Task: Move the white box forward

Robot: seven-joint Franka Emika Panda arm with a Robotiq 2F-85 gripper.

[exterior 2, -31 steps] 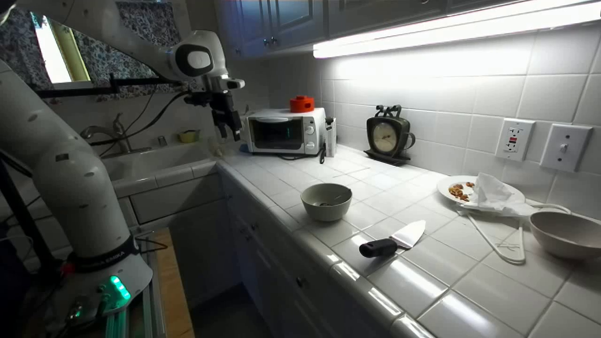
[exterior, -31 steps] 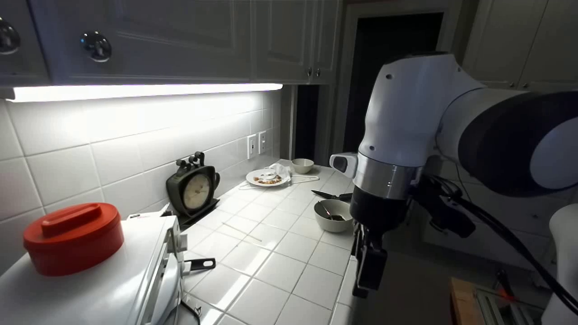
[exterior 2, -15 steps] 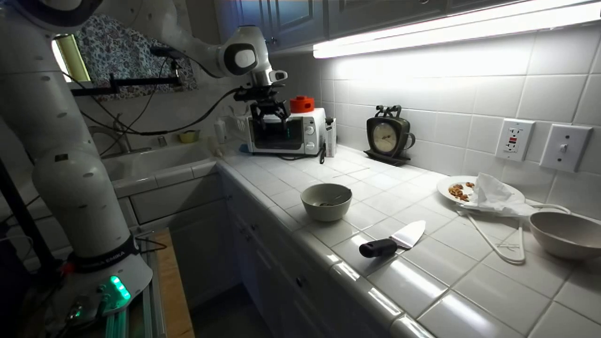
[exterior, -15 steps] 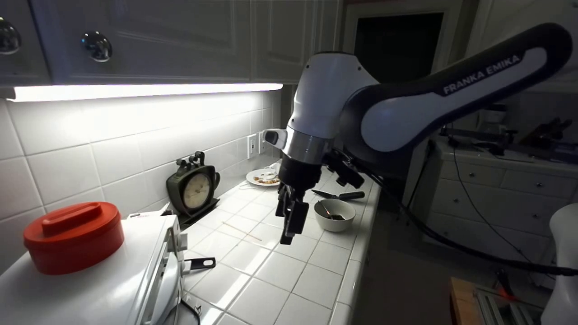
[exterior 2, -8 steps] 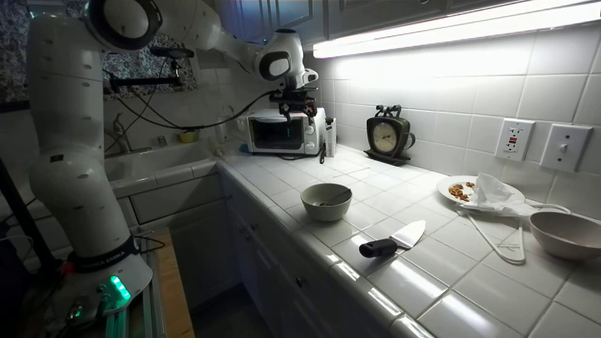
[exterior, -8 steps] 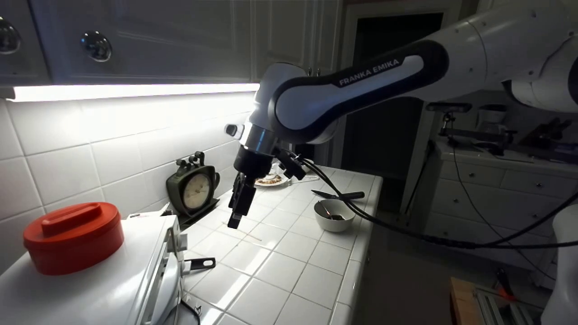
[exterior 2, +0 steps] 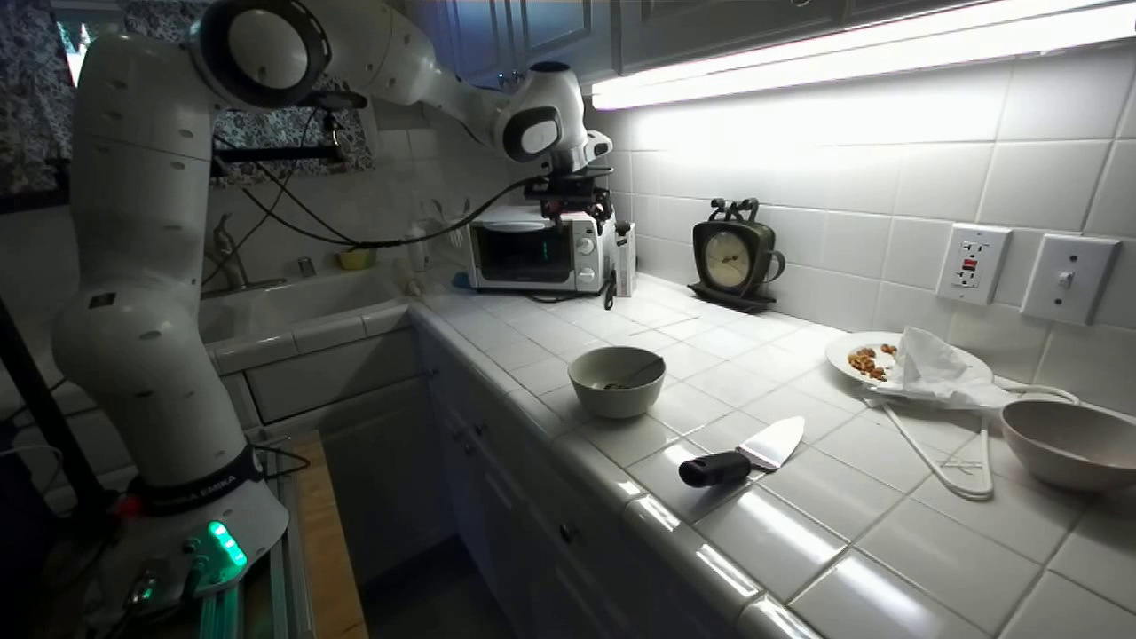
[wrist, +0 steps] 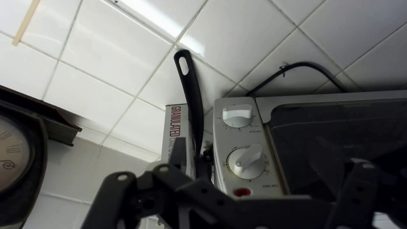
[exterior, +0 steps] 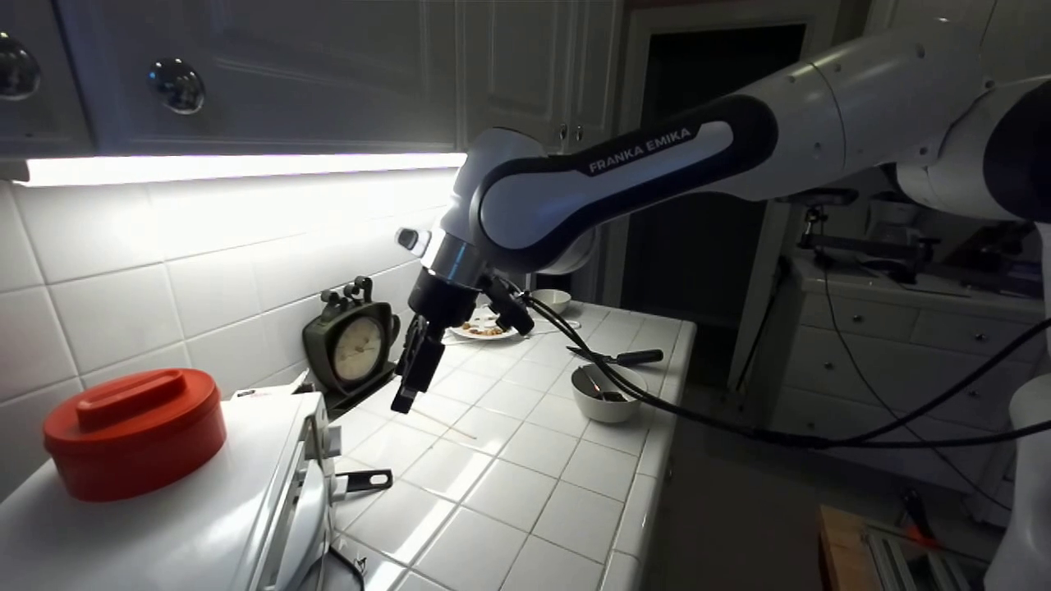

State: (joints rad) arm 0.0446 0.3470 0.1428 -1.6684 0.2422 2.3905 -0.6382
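Claw (exterior 2: 579,214) is wide, empty; the handle (wrist: 193,92) between box (wrist: 174,132) and oven (wrist: 240,136) could foul the grasp and tip the box over.

Red GRANULATED; white FRANKA EMIKA

In the wrist view, near centre toward nine o'clock, GRANULATED runs in red capitals down an upright rectangular white cardboard box (wrist: 175,133), thinner grey print following; in an exterior view, toward one o'clock, FRANKA EMIKA stands in pale capitals on the long white-and-black arm link (exterior: 624,179); in an exterior view, toward eight o'clock, KA EMIKA shows on the black ring-shaped base collar (exterior 2: 200,491); toward four o'clock in the wrist view, the white oven control panel (wrist: 238,136) bears print too small to read.
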